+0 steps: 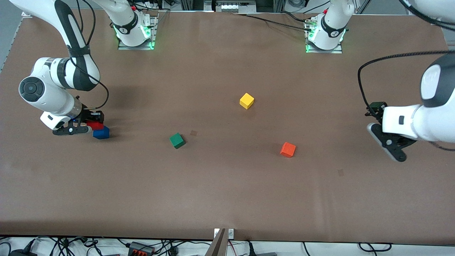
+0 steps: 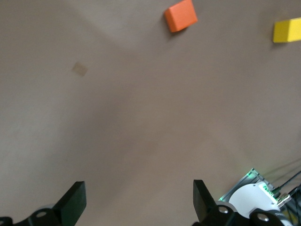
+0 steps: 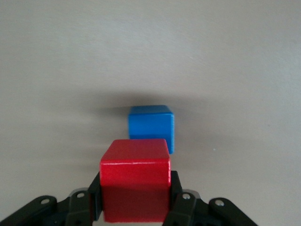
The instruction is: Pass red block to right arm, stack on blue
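Five cubes in play on the brown tabletop (image 1: pixel 227 199). Red block (image 1: pixel 95 125) is clamped between the fingers (image 3: pixel 95 200) of the right gripper (image 1: pixel 93 122), low over the right arm's end of the tabletop. Blue block (image 1: pixel 101 133) sits on the tabletop just beside the red one, slightly nearer the front camera; the two look close or touching in the front view, but I cannot tell if they make contact. Right wrist view: red block (image 3: pixel 135 186) pinched on two sides, blue block (image 3: pixel 151 126) just ahead of it and partly overlapped by it, red not yet squarely over blue.

Left gripper (image 1: pixel 391 144) hangs over the left arm's end of the tabletop and is moving, well apart from every cube. Its fingers (image 2: pixel 73 203) are spread wide with nothing between them; left gripper (image 2: pixel 138 202) looks down on bare tabletop.

Green cube (image 1: pixel 177 140) lies toward the middle. Yellow cube (image 1: pixel 246 101) is farther from the front camera than green. Orange cube (image 1: pixel 288 149) is nearer the left arm's end. All three stand well apart. Left wrist view also catches the orange cube (image 2: pixel 180 15) and yellow cube (image 2: pixel 287 30).
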You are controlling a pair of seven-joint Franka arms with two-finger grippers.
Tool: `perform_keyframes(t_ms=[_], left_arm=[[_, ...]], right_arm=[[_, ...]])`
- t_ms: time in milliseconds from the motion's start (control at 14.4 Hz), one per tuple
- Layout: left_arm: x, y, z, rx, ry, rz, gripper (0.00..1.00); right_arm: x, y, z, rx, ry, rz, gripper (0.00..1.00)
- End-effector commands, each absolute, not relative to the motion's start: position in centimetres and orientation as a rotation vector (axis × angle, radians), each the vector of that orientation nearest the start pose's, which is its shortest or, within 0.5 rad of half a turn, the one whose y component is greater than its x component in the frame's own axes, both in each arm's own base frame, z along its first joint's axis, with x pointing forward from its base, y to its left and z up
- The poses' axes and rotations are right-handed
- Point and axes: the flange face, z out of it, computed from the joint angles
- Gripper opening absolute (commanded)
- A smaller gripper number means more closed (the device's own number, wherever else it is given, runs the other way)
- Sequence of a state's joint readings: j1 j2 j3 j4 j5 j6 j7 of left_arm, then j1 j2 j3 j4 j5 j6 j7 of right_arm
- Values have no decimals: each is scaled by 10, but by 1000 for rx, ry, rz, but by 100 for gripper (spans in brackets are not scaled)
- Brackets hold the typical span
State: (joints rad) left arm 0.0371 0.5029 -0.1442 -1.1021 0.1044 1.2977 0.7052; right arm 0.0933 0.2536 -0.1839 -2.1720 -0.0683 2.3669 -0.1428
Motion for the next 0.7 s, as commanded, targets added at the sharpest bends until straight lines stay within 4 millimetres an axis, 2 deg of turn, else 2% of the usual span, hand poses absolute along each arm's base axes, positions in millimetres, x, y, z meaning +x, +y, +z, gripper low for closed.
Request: perform_keyframes(t_ms=[0,139,348,487,626], left_arm=[[620,-39,538,-2957,845,512,100],[601,-39,556,-2994,517,445,100],[572,-34,573,-3023,191,241,100],[557,-21,590,-3108,34,85,100],[554,-11,604,-3151,4,3,100]], right_arm=[[552,-66,260,-3236,-147,79,0],[555,-66,258,-3238,-146,74,0],[556,-64,258,-3235,-138,75,0],[560,-60,262,-3236,-150,62,0],[568,-62,268,-3239,-163,36,0]])
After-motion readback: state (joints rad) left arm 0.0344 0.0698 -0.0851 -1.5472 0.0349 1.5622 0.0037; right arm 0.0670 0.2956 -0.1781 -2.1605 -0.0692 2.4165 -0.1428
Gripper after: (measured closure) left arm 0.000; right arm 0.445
